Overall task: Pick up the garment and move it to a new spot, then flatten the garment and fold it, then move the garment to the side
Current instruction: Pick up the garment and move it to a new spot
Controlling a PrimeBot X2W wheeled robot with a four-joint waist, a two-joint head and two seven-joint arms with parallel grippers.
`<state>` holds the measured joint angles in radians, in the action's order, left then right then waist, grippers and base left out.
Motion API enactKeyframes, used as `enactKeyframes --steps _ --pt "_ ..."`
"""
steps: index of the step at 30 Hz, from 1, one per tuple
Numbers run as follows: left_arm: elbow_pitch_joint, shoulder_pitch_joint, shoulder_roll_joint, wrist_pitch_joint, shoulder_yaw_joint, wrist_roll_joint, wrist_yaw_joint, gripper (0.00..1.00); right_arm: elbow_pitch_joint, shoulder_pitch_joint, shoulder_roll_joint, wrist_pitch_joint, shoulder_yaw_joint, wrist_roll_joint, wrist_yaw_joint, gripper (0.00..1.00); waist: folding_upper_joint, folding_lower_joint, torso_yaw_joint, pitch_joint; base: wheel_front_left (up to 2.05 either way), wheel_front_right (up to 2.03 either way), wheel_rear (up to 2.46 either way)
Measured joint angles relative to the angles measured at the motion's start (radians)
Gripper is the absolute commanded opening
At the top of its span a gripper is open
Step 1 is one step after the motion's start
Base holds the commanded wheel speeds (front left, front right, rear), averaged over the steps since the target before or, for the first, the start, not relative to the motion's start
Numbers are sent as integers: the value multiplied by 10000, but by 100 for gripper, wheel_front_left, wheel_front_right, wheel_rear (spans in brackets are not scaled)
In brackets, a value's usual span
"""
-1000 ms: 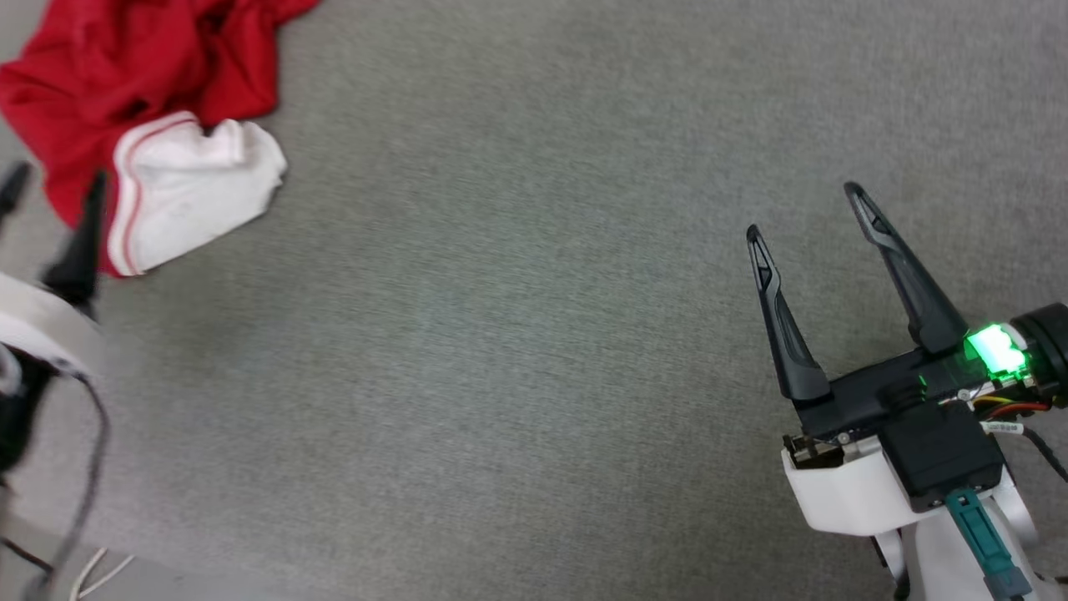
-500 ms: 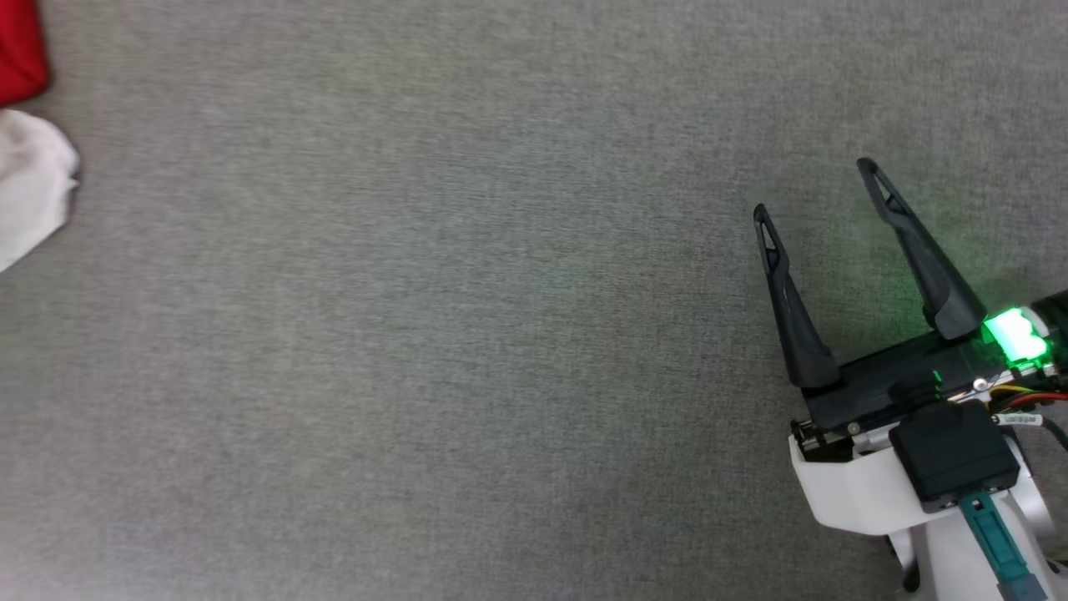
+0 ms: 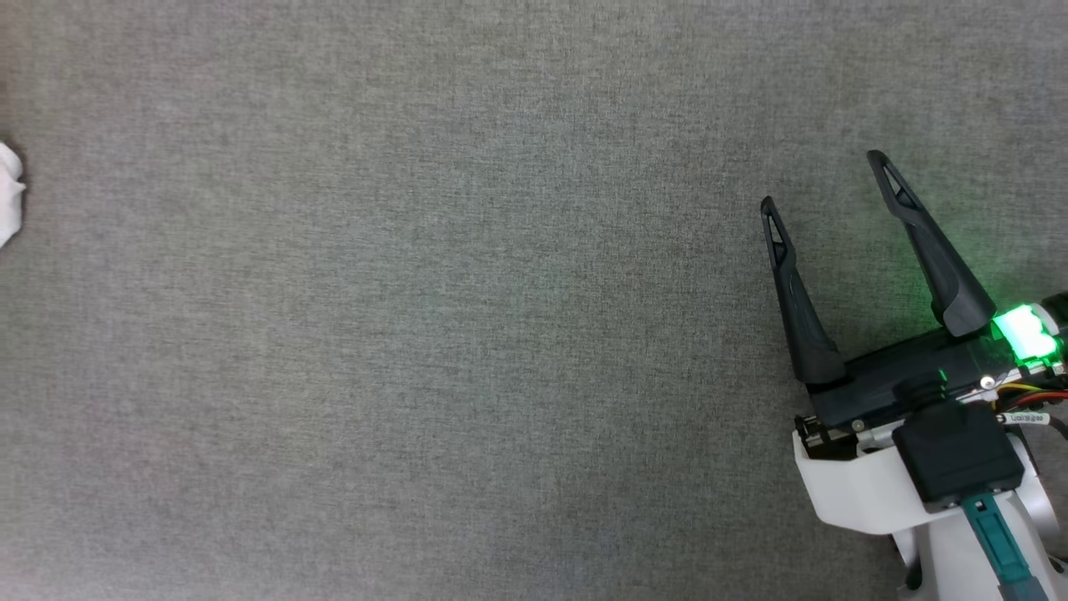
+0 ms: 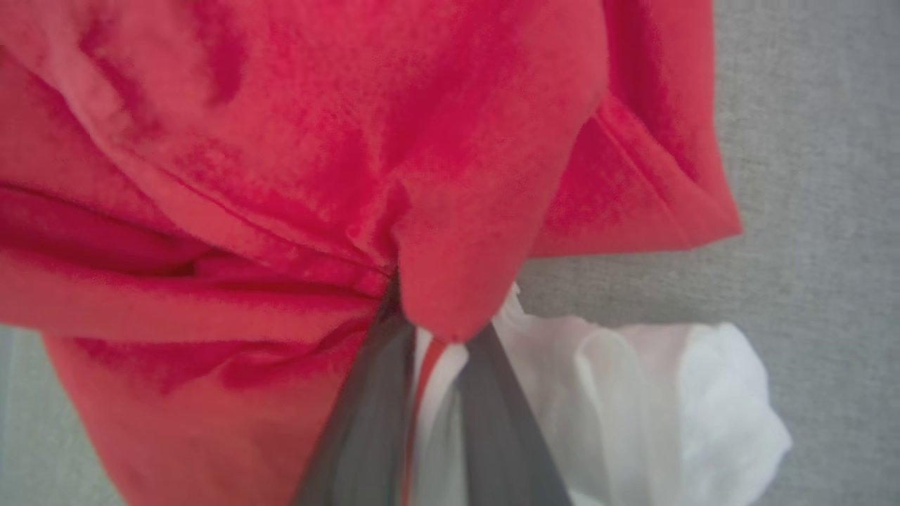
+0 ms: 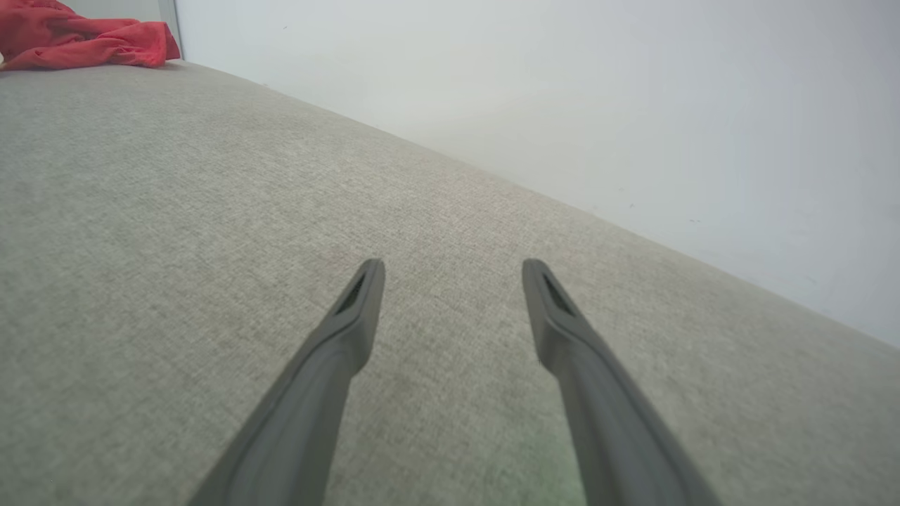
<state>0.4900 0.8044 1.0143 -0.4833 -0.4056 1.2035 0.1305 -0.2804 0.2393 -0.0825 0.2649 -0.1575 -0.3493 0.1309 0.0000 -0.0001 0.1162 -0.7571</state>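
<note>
Left tool [image 4: 439,337]: fingertips buried under a hanging fold of the garment [image 4: 351,140], so the tips themselves can't be read; the visible finger lengths [image 4: 365,422] run nearly together and a strip of red-and-white trim sits pinched between them, so the tool is closed on cloth. The left wrist picture is soft and close, and the red body spills past its top and left edges, so how far the shirt extends cannot be told. A bunched white sleeve [image 4: 668,407] lies just right of the fingers on the grey cloth table [image 4: 808,176]. Head view: only a white scrap of the garment [image 3: 8,196] shows, cut by the left border. Right tool [image 3: 822,182] at lower right over bare table, fingers spread wide with nothing between them, well apart from the shirt; green light [image 3: 1022,334] lit on its body, part of the wrist cut by the right and bottom borders. Right wrist view: the same spread fingers [image 5: 351,330] low above the cloth, the red heap [image 5: 77,39] far off in the upper left corner near the table's back edge, cropped by the frame. A plain pale wall [image 5: 562,84] runs along that edge. Between the right tool and the garment the table surface lies open, with nothing standing in the way
</note>
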Motion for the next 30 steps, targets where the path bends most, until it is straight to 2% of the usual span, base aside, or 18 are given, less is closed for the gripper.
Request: enactKeyframes --steps 7,12,15,21,27,30 --pt "-81 -181 -73 1590 -334 155 2 0 355 -7 12 -12 8 69 0 100 0 1 72 714 0 0 0" --pt "-533 -285 50 3139 -360 230 2 0 696 -182 104 -13 40 245 0 100 0 1 83 1592 0 0 0" --pt "-813 -415 -67 3925 -226 598 2 0 922 -365 161 -13 67 372 0 100 0 1 81 2226 0 0 0" --pt "-1580 -893 -201 4778 -339 504 -21 0 1335 -803 268 -13 155 713 0 100 0 0 66 3606 0 0 0" --pt "-3081 -1200 -600 4823 -880 -165 -915 0 1542 -1182 303 -13 240 1225 0 100 0 -1 7 4828 0 0 0" --pt "-3950 -1309 -1097 4788 -1177 -360 -1521 0 1572 -1344 307 -13 284 1450 0 100 1 -1 -86 5303 0 0 0"
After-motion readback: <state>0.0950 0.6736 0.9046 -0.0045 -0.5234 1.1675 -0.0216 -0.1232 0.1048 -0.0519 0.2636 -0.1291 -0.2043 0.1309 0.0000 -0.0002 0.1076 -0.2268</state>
